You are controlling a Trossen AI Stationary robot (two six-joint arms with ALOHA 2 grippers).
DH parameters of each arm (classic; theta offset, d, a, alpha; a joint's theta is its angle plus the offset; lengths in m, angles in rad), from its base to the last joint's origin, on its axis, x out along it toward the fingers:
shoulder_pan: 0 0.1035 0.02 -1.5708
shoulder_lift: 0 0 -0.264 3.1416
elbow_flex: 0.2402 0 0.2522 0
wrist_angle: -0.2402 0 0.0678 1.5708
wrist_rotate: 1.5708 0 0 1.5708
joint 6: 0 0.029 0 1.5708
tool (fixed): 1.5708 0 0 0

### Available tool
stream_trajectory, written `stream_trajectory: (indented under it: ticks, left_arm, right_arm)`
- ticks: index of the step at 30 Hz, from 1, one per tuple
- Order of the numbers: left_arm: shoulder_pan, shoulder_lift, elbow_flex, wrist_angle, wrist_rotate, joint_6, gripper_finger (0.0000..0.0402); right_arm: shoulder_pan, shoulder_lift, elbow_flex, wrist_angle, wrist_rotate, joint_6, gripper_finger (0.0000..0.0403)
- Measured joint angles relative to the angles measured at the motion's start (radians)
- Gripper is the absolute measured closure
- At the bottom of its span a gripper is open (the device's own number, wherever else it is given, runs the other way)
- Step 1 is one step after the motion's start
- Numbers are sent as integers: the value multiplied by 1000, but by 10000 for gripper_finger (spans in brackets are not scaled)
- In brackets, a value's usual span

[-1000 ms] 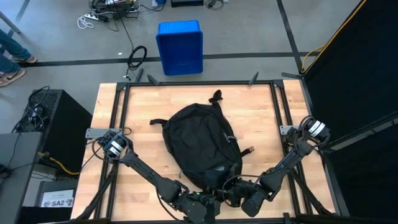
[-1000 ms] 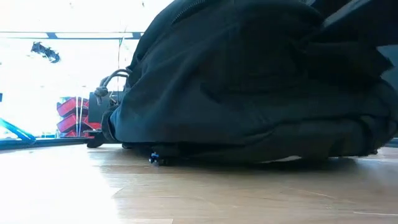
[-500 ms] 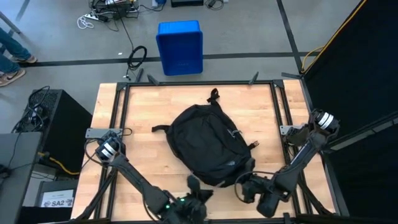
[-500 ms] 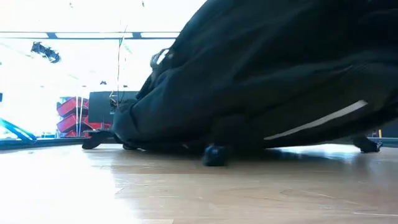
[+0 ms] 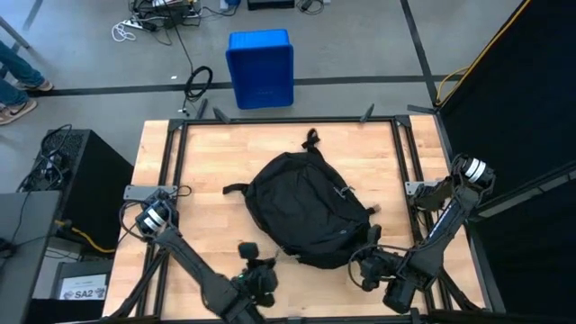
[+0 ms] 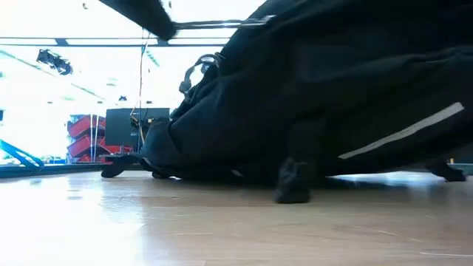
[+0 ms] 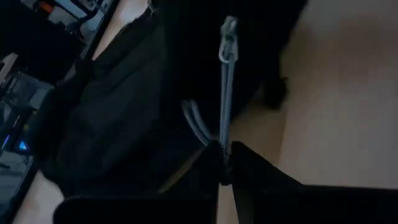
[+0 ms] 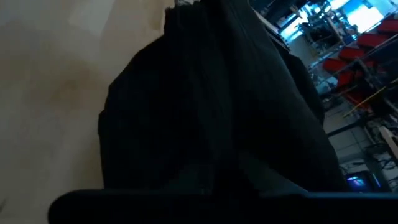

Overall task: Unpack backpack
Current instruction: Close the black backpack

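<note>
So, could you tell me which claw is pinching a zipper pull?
The left claw: its wrist view shows the grey cord zipper pull clamped there, running to the black fabric backpack.

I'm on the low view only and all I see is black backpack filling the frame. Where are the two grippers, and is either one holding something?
Observer: The left gripper is off the backpack's end opposite its top loop, fingers shut on a grey zipper cord.
Operator: And the right one?
Observer: The right gripper is at that same end, on the right side, shut. I cannot tell whether it pinches fabric.
Operator: Anything unpacked yet?
Observer: From above, nothing from the bag lies on the table.
</note>
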Motion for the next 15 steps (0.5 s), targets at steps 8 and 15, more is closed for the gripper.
stream_trajectory:
  ticks: [8,15]
  left_arm:
    - [-1,14,0,-323,118,-330,401]
    - [8,5,-24,-385,302,-371,400]
  right_arm:
    - [-1,-14,1,-18,2,14,403]
    - [17,-31,-2,-58,-17,45,403]
